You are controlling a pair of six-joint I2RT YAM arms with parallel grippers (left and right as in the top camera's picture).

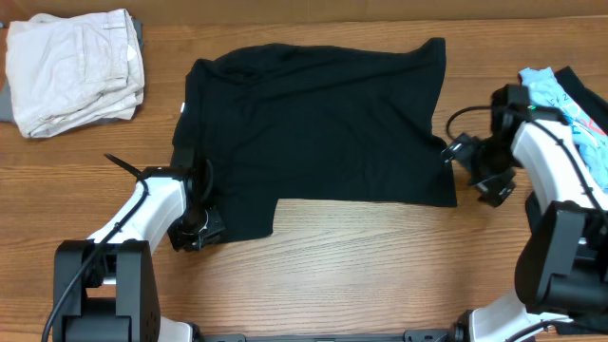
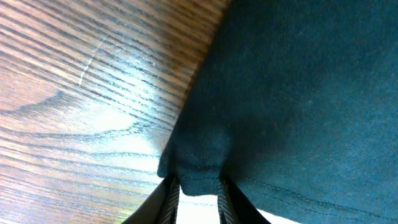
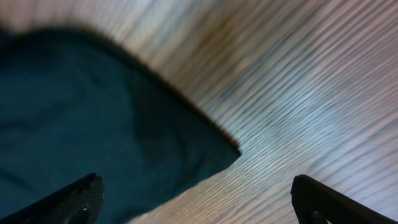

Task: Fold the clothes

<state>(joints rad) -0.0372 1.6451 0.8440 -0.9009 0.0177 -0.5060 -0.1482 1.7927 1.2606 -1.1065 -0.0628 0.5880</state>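
A black T-shirt (image 1: pixel 313 123) lies spread flat on the wooden table. My left gripper (image 1: pixel 195 228) is at its near left sleeve and is shut on a pinch of the black fabric (image 2: pixel 200 168), at the sleeve's hem. My right gripper (image 1: pixel 484 180) is open and empty, just right of the shirt's near right corner (image 3: pixel 211 152); the fingers (image 3: pixel 196 202) straddle that corner above the table without touching it.
A folded beige garment (image 1: pixel 76 71) lies at the far left. A pile of light blue and patterned clothes (image 1: pixel 570 104) sits at the right edge. Bare wood (image 1: pixel 380 266) runs along the front.
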